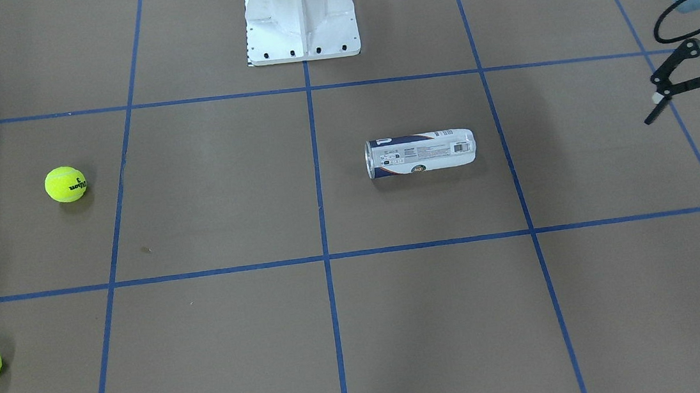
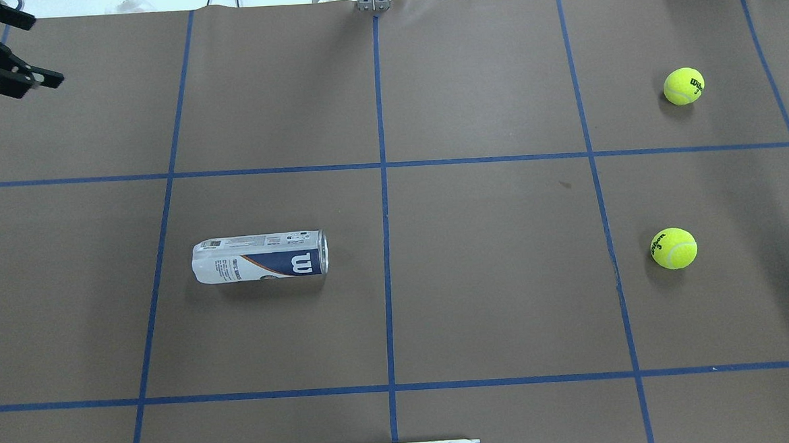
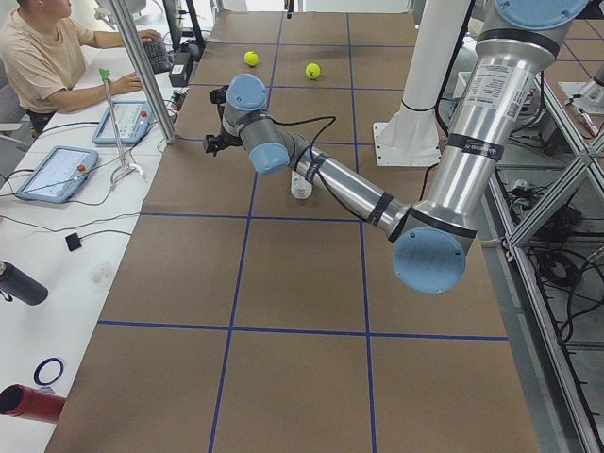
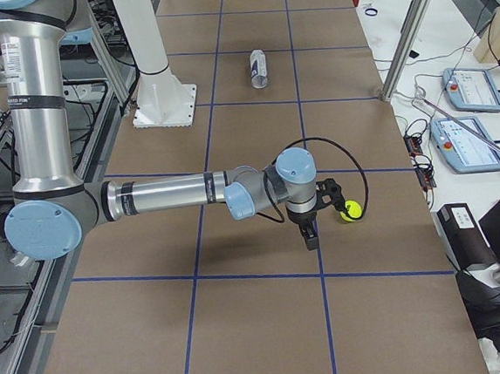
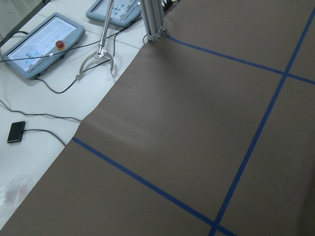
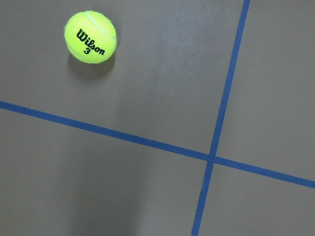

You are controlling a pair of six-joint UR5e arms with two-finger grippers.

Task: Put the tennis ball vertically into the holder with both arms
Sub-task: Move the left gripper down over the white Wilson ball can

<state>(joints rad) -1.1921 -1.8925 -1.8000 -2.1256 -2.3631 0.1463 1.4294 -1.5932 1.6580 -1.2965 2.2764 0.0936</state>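
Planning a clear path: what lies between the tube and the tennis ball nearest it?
Overhead view: only bare table crossed by two blue tape lines separates the tube from that ball.

The desk (image 2: 493,297) is covered in brown paper, marked into large squares by blue tape lines (image 2: 383,181). Along its far edge runs a white side desk (image 3: 57,311). A person (image 3: 42,57) sits there near an aluminium post (image 3: 142,66). Two teach pendants (image 3: 123,123) (image 3: 52,175) lie flat on it, cables trailing; the one (image 5: 42,44) seen from the left wrist has a red button. Nearer the camera lie a small black box (image 3: 73,242), a dark bottle (image 3: 19,283), a blue tape roll (image 3: 49,371) and a red bottle (image 3: 28,401).
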